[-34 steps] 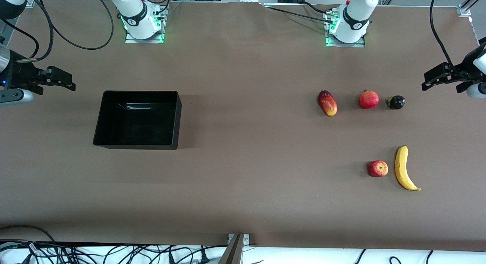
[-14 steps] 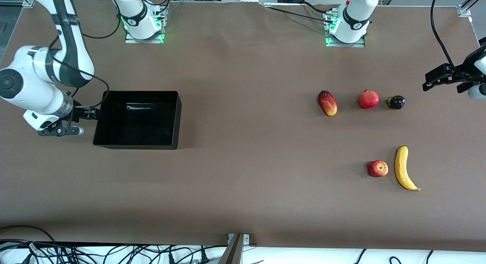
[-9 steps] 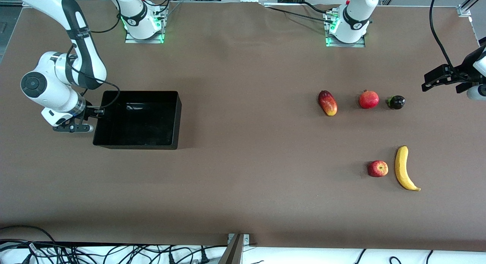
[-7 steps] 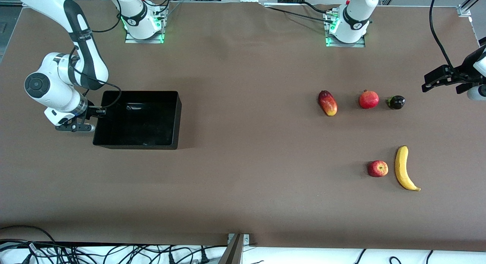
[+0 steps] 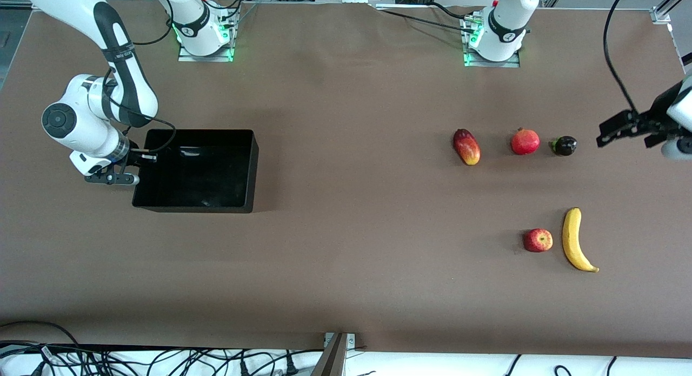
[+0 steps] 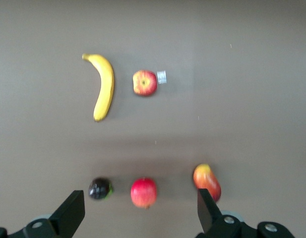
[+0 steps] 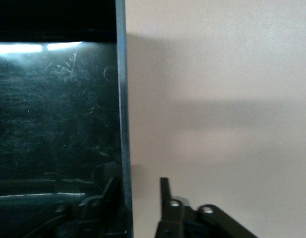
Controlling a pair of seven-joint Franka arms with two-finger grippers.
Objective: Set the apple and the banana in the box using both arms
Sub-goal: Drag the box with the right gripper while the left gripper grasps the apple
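A brown matte table (image 5: 346,268) fills the front view, with cables trailing along its near edge.

The box (image 5: 195,170) is the largest thing on it: a rectangular, glossy black tray with low walls, its scuffed floor catching a strip of light. It sits toward the right arm's end of the table. The right gripper (image 5: 141,160) is at the box's end wall, its jaws a little apart with the thin wall (image 7: 122,124) running between them, one finger inside the box and one outside; whether they press on it cannot be told.

The left gripper (image 5: 621,131) hangs over the left arm's end of the table, jaws spread wide and holding nothing. In the left wrist view the gap between its fingers (image 6: 68,215) frames a row of three fruits: a red-and-yellow oval fruit (image 5: 466,146), a pinkish-red round fruit (image 5: 525,141) and a small dark fruit (image 5: 564,145), which lies closest to the jaws.

The banana (image 5: 575,239), long, curved and yellow with a darker tip, lies well apart from those jaws, nearer to the front camera than the row. Just beside it is the apple (image 5: 538,240), small, round and red with yellowish patches and a stem dimple (image 6: 144,83).
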